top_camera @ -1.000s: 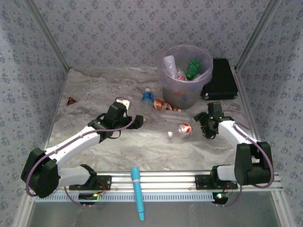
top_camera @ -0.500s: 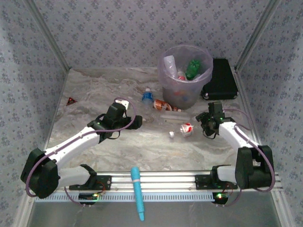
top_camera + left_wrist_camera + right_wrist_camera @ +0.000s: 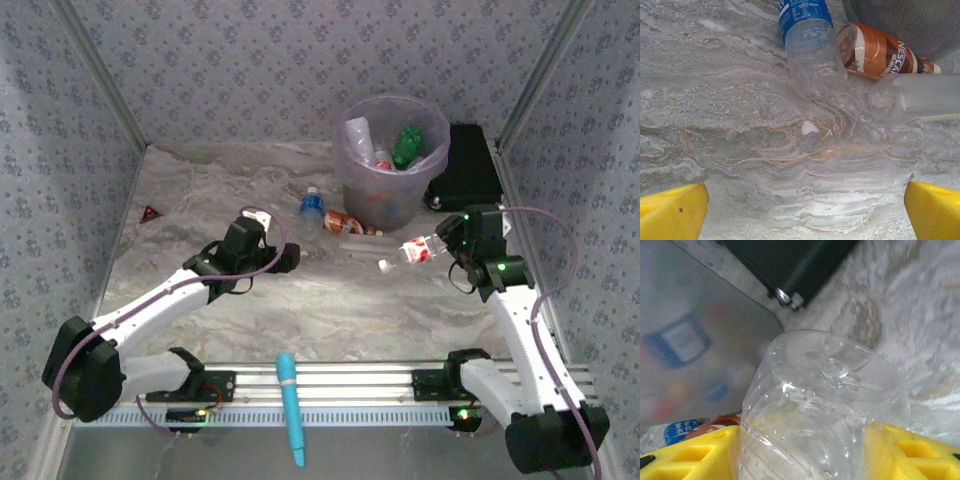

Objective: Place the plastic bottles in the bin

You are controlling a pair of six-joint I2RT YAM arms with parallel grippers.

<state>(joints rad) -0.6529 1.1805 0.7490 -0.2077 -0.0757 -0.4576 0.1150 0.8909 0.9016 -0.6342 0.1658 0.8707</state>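
Clenching a clear red-labelled bottle [image 3: 412, 251] near the bin [image 3: 392, 165], the right pincer [image 3: 446, 244] hangs above the desk [image 3: 200, 195] while the left pincer [image 3: 289, 258] hovers released.

**One Brand Name Partly Legible**

In the left wrist view, the brown bottle [image 3: 875, 50] bears white capitals beginning "NES" on its brown label. A second line of lettering beneath them cannot be made out. The blue-labelled bottle [image 3: 807, 30] touching it carries fine white print, too small to read. In the top view, the red label on the clear bottle [image 3: 418, 250] is likewise illegible.
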